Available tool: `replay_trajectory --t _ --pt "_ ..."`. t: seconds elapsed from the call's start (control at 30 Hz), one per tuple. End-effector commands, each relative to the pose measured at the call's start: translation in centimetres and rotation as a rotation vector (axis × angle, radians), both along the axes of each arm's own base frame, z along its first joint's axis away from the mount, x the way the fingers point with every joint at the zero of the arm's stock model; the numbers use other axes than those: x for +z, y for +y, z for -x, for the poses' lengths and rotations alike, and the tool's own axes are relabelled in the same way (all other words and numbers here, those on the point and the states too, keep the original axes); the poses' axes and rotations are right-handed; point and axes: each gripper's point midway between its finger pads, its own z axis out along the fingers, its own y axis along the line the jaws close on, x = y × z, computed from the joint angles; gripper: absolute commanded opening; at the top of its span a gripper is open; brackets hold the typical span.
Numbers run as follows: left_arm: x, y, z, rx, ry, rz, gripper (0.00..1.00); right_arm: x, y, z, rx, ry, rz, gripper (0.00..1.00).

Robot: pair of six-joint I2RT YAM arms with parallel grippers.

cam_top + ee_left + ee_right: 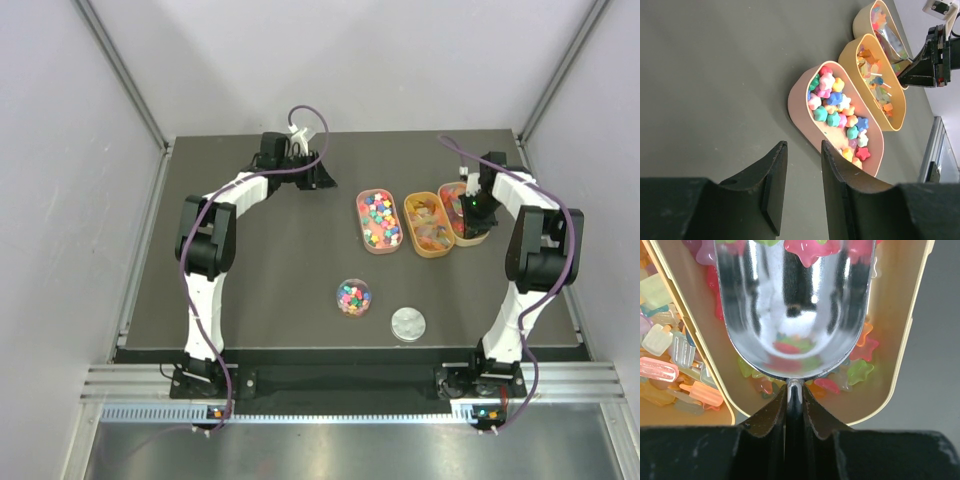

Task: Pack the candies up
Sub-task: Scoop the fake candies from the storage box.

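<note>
Candies fill three oval orange trays at the right back. Opaque multicoloured star candies (837, 112) lie in the left tray (380, 222). Popsicle-shaped gummies (665, 370) lie in the middle tray (428, 224). Translucent star candies (860, 370) lie in the right tray (900, 340). My right gripper (795, 390) is shut on the thin handle of a shiny metal scoop (795, 305), whose bowl lies low in the right tray among the star candies. My left gripper (804, 145) is open, holds nothing, and hovers over the dark table beside the left tray.
A small round clear jar (353, 296) holding multicoloured candies stands near the front middle. Its silver disc lid (407, 323) lies flat to the jar's right. The right arm (920, 65) reaches over the far tray. Grey walls close in the table.
</note>
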Motion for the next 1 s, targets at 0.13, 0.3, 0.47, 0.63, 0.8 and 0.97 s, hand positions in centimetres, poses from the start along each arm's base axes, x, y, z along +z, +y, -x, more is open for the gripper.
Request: replay_trajectory --t 0.13,0.3,0.47,0.63,0.8,0.97 --pt "1.6 0.3 -0.7 -0.017 -0.081 -0.038 0.38 0.2 1.3 -1.2 0.023 -0.041 -0.062 0.0" --pt "2.4 0.3 -1.2 -0.02 -0.107 -0.04 0.38 0.5 1.3 -1.3 0.028 -0.055 -0.064 0.0" --pt "2.7 0.5 -1.2 -0.029 -0.133 -0.063 0.38 0.1 2.1 -0.9 0.047 -0.084 -0.097 0.0" --pt "2.6 1.0 -1.5 -0.03 -0.142 -0.079 0.38 -0.7 2.5 -0.8 0.053 -0.144 -0.109 0.0" --pt "3.3 1.1 -2.1 -0.021 -0.171 -0.082 0.38 -1.2 2.7 0.5 0.069 -0.17 -0.106 0.0" --pt "4.1 1.0 -2.4 -0.011 -0.191 -0.076 0.38 -0.6 2.4 0.0 0.084 -0.263 -0.076 0.0"
